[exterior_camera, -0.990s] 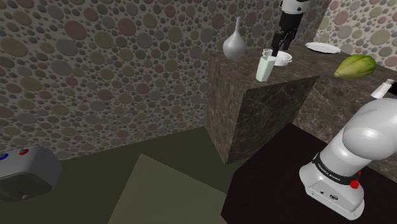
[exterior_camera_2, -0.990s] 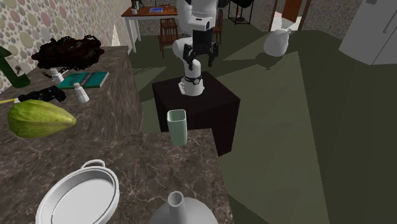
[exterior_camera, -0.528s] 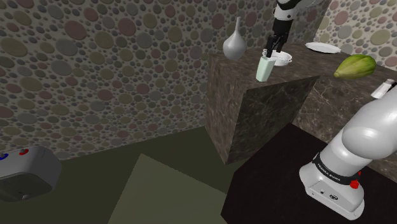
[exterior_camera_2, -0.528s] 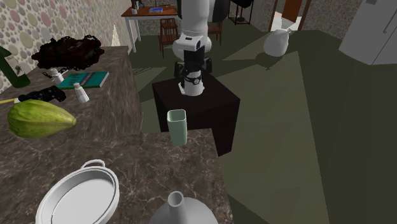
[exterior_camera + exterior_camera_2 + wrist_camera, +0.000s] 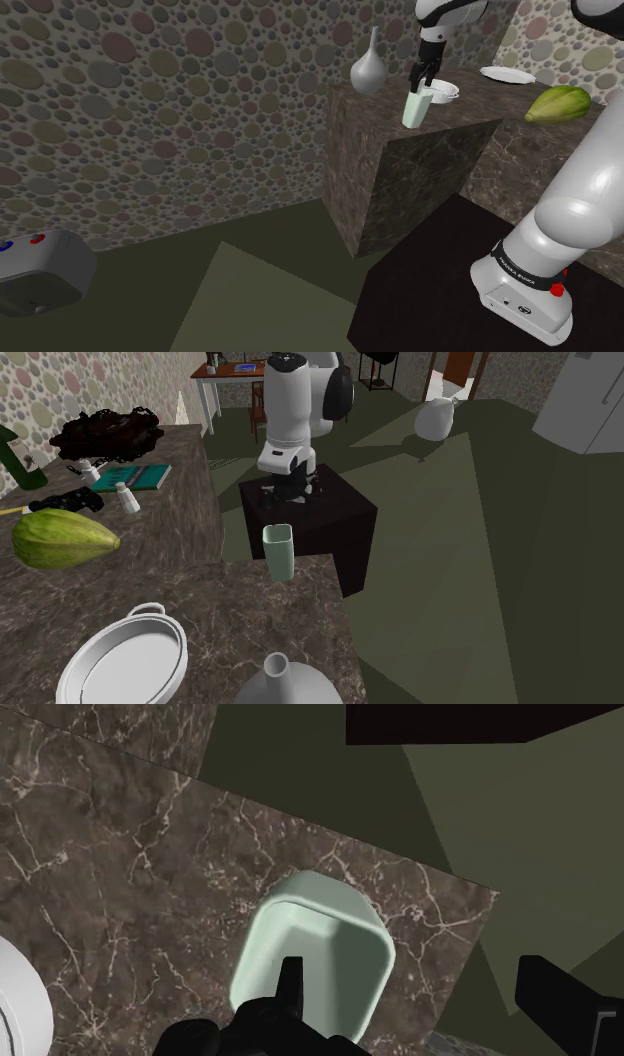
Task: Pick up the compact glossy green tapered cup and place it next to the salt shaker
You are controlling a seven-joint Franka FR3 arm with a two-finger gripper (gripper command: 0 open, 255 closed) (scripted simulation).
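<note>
Two black fingers (image 5: 291, 979) stand wide apart with nothing clamped between them, and the gripper (image 5: 406, 966) hangs just above the cup (image 5: 318, 954), pointing down into it. Look at the line-up, though: it's off-centre. One finger sits over the cup's open mouth, while the other is well out past the cup's near wall, beyond the edge of the dark marbled counter (image 5: 120, 854) and over the floor. So that one wall lies between the fingers, and the rest of the cup lies off to the side of the finger over the mouth. The cup stands upright at the very corner of the counter, its long axis vertical and in line with the fingers' reach. It's a pale mint green, smooth-walled, with a rounded-square mouth, narrowing toward the base, and it's empty inside. From here I'd judge a straight drop pinches that single wall; to straddle the whole body, the hand needs to slide across toward the cup's middle first. The salt shaker (image 5: 129, 501) waits well apart along the counter, beyond a big green fruit (image 5: 62, 539).
</note>
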